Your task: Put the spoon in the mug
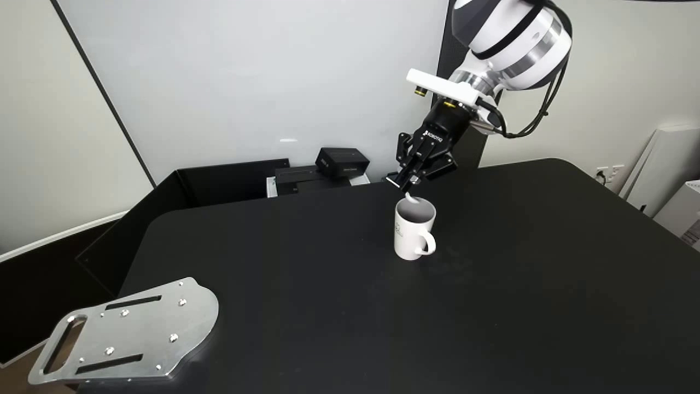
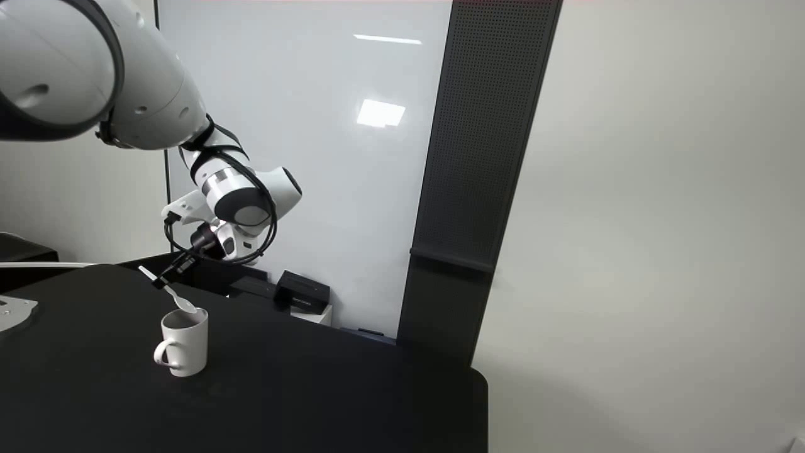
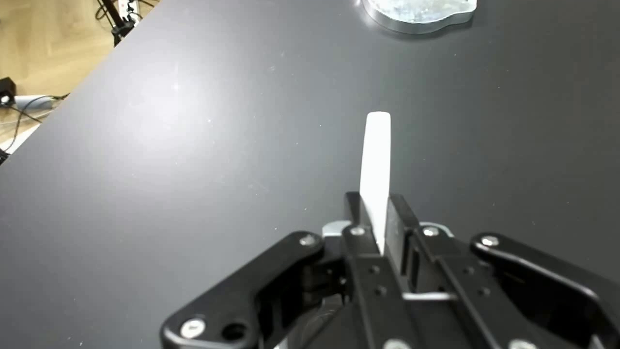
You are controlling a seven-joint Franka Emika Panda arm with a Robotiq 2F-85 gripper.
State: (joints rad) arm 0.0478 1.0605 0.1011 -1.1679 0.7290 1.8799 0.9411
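The white mug (image 1: 407, 238) stands upright on the black table; it also shows in an exterior view (image 2: 192, 345). My gripper (image 1: 400, 184) is shut on the handle of the white spoon (image 1: 411, 198), as the wrist view shows, where the handle (image 3: 377, 150) sticks out between the fingertips (image 3: 375, 198). The spoon (image 2: 184, 304) is tilted, bowl end down. Its bowl is at the mug's rim, over the opening's edge; I cannot tell if it touches the mug. The gripper (image 2: 161, 283) is above and beside the mug. In the wrist view the bowl and the mug are hidden.
A silver metal plate (image 1: 136, 328) lies at the table's corner; it also shows in the wrist view (image 3: 421, 14). A black box (image 1: 342, 162) sits behind the table's edge, near the white wall panel. The table (image 1: 306, 306) has rounded corners.
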